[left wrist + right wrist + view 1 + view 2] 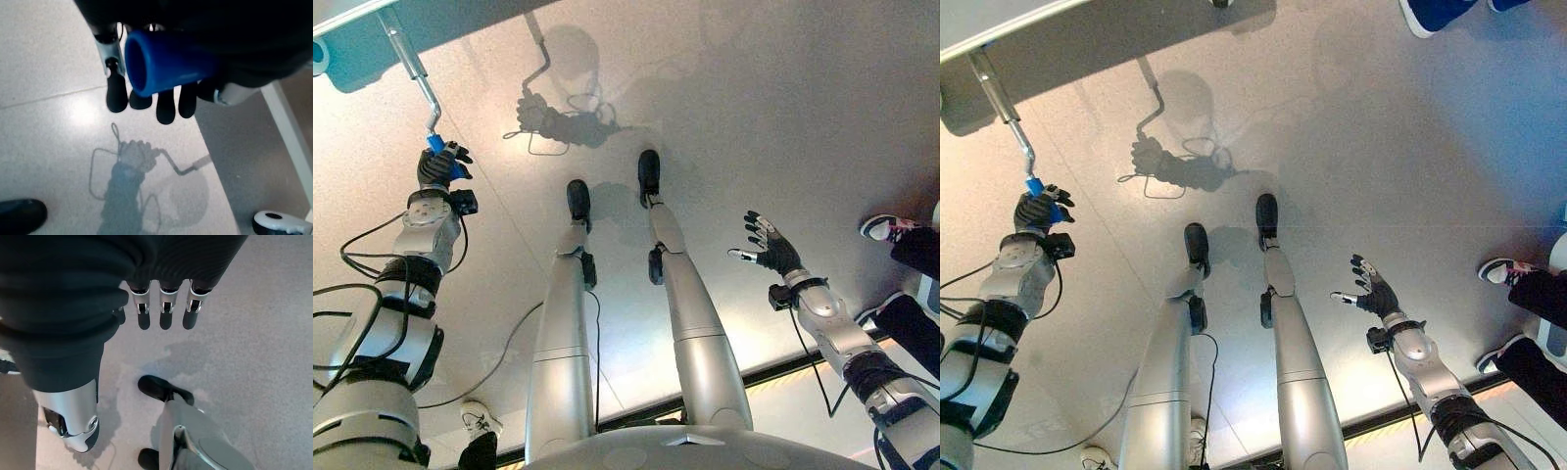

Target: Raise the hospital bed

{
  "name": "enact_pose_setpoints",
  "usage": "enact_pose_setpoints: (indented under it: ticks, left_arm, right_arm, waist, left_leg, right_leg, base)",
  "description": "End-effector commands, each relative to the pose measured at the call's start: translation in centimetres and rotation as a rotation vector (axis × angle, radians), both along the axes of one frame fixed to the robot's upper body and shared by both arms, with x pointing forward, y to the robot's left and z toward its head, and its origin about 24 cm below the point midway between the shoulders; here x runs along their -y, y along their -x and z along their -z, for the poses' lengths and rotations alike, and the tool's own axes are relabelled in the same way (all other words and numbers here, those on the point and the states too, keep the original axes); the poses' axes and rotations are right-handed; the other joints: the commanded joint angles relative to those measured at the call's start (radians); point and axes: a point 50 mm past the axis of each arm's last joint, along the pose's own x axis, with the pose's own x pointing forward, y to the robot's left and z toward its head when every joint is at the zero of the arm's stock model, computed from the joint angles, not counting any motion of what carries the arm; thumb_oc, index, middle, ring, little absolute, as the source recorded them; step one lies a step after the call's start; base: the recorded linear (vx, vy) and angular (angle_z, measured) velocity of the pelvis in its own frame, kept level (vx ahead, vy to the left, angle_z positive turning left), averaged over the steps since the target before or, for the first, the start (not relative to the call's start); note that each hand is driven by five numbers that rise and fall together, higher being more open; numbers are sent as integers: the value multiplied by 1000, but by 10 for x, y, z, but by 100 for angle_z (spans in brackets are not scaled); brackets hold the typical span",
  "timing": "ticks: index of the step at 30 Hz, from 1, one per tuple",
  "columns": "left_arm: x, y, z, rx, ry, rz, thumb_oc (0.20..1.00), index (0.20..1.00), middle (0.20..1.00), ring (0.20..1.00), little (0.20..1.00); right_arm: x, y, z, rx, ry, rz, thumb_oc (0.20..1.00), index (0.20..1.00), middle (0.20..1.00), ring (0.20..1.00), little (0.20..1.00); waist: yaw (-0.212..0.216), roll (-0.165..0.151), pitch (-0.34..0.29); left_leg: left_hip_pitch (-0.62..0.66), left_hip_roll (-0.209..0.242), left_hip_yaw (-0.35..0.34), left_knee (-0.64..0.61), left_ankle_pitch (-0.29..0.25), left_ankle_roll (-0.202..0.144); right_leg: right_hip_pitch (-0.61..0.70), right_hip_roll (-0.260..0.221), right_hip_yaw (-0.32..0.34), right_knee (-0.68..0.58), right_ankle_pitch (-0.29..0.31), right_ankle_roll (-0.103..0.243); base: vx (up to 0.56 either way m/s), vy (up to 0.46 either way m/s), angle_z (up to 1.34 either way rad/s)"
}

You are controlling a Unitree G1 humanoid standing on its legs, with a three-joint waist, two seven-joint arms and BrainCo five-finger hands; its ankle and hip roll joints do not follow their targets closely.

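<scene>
- The left hand [438, 164] has its fingers curled round the blue grip [166, 61] of the bed's crank [416, 69], at the far left.
- The crank's metal rod rises from the grip to the bed frame [372, 29] at the upper left edge.
- The right hand [769, 245] hovers over bare floor [754, 117], fingers spread and holding nothing, well apart from the crank.
- A person's shoe [886, 227] and dark trouser leg [915, 250] stand at the right edge, near the right arm.
- Another shoe [480, 419] shows low on the left.
- The left wrist view shows the grip's open end and a white caster [279, 223] by a white frame rail [288, 122].
- The floor between the hands is open.
</scene>
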Motion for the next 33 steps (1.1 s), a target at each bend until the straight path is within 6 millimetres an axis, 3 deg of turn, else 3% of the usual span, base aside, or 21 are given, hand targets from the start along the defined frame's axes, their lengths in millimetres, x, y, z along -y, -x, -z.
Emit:
enact_pose_setpoints:
  ticks: [1, 3, 9, 23, 25, 27, 33]
  left_arm:
    - [11, 1, 14, -60, -40, 57, 200, 200, 200, 200, 200]
    - [3, 1, 14, -88, -41, 14, 200, 200, 200, 200, 200]
    - [16, -10, 1, -63, -72, 54, 200, 200, 200, 200, 200]
    - [66, -31, -36, 75, -177, 249, 200, 200, 200, 200, 200]
    - [70, -31, -40, 92, -182, 271, 200, 200, 200, 200, 200]
    - [83, -28, -55, 167, -215, 358, 200, 200, 200, 200, 200]
    - [84, -9, -73, 258, -264, 464, 200, 200, 200, 200, 200]
  right_arm:
    - [0, -1, -5, 8, -26, -8, 1000, 1000, 1000, 1000, 1000]
    - [-1, -2, -4, 4, -32, -10, 1000, 1000, 1000, 1000, 1000]
    - [-3, -2, -3, -2, -40, -17, 1000, 1000, 1000, 1000, 1000]
    - [-9, -6, 1, -17, -34, -25, 1000, 1000, 1000, 1000, 1000]
    - [-9, -6, 1, -19, -31, -28, 1000, 1000, 1000, 1000, 1000]
    - [-6, -3, 2, -23, -26, -20, 1000, 1000, 1000, 1000, 1000]
    - [-3, 6, 6, -38, -23, -29, 1000, 1000, 1000, 1000, 1000]
  waist:
    - [13, -4, -5]
    - [7, -11, -7]
    - [-4, -17, -10]
    - [-12, -7, -21]
    - [-11, -7, -20]
    - [-5, 0, -17]
    - [10, 15, -16]
  left_leg:
    - [45, -14, -16, -136, 43, 0]
    - [39, -13, -18, -128, 40, 0]
    - [26, -13, -17, -119, 35, 2]
    - [22, -15, -13, -115, 32, 8]
    - [28, -15, -13, -121, 35, 7]
    - [43, -17, -10, -139, 42, 7]
    - [58, -23, -9, -150, 48, 7]
  right_leg:
    - [-1, 31, -43, 75, -79, 62]
    - [-4, 34, -41, 76, -80, 63]
    - [-17, 38, -40, 80, -80, 62]
    - [-29, 38, -40, 85, -73, 59]
    - [-25, 36, -39, 82, -71, 59]
    - [-13, 33, -39, 73, -69, 59]
    - [0, 28, -36, 73, -72, 60]
  base:
    - [6, 7, -8]
    - [4, 2, -2]
    - [0, 2, -1]
    - [0, 0, 0]
    - [-8, -8, 2]
    - [0, 0, 0]
    - [0, 0, 0]
